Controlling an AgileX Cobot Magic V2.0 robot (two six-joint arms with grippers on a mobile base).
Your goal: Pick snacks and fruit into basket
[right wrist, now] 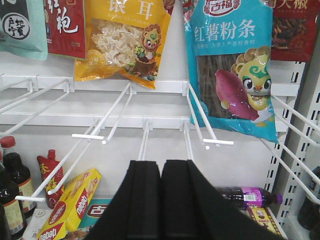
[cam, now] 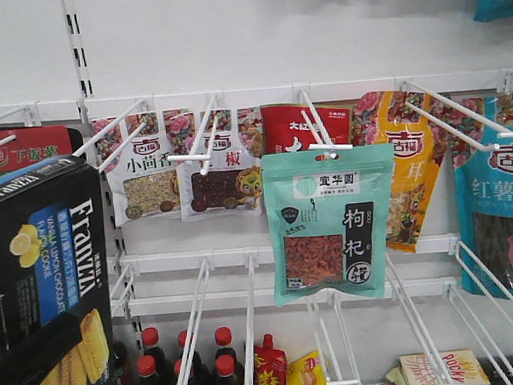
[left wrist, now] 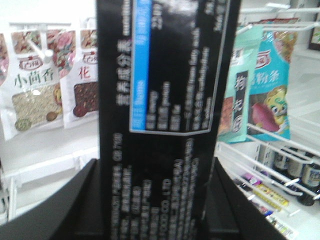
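Between the fingers point(left wrist: 65, 215) of your left gripper point(left wrist: 156, 205) stands the black-and-blue box point(left wrist: 165, 100), upright, its printed side panel filling the wrist view. Both fingers press against its sides, so you are holding it. From the front view the same box point(cam: 43, 287) shows yellow cookies on its face. To the right of that gripper and beyond it, the mint-green pouch point(left wrist: 239, 95) hangs on a white peg point(cam: 329, 145); its window holds dried red berries. Your right gripper point(right wrist: 160, 200) has its pads point(right wrist: 144, 200) closed flat against each other, with nothing between them. Up and left of it, only a corner of the mint-green pouch point(right wrist: 20, 30) shows. Directly above hangs an orange-yellow pouch point(right wrist: 125, 40) holding pale flakes, and to its upper right a blue pouch point(right wrist: 232, 70) holding dark strips.
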